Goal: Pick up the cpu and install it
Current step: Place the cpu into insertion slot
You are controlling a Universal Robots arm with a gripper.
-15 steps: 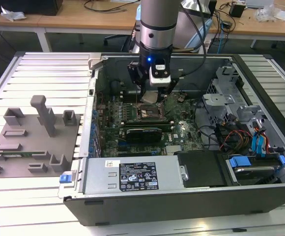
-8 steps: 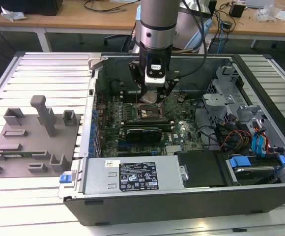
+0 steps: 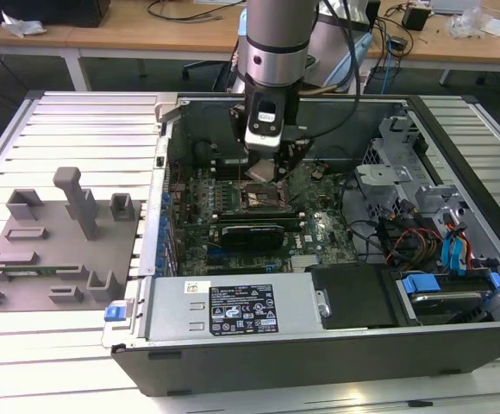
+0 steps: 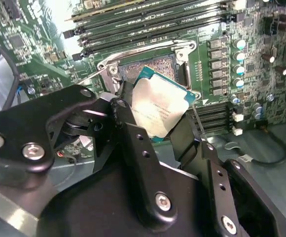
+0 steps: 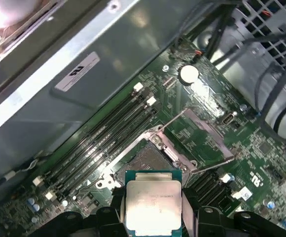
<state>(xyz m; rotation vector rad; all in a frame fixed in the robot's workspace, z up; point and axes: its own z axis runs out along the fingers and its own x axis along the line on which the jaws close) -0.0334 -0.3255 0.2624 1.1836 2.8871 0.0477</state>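
The cpu (image 4: 160,109), a flat square chip with a silvery top and a thin teal rim, sits between my gripper's (image 4: 157,124) two black fingers (image 4: 126,116), shut on its opposite edges. It hangs tilted just above the open motherboard socket (image 4: 153,66), whose metal frame and lever stand open. In the first wrist view the cpu (image 5: 153,205) is level with the socket (image 5: 150,159) just beyond it. In the exterior view my gripper (image 3: 265,170) reaches down inside the computer case over the socket (image 3: 263,198).
The open computer case (image 3: 172,147) lies on a slatted metal table. Memory slots (image 5: 103,133) run beside the socket, a black card (image 3: 252,233) lies in front of it, and cables and a drive cage (image 3: 414,198) fill the exterior view's right. A grey fixture plate (image 3: 60,241) sits at its left.
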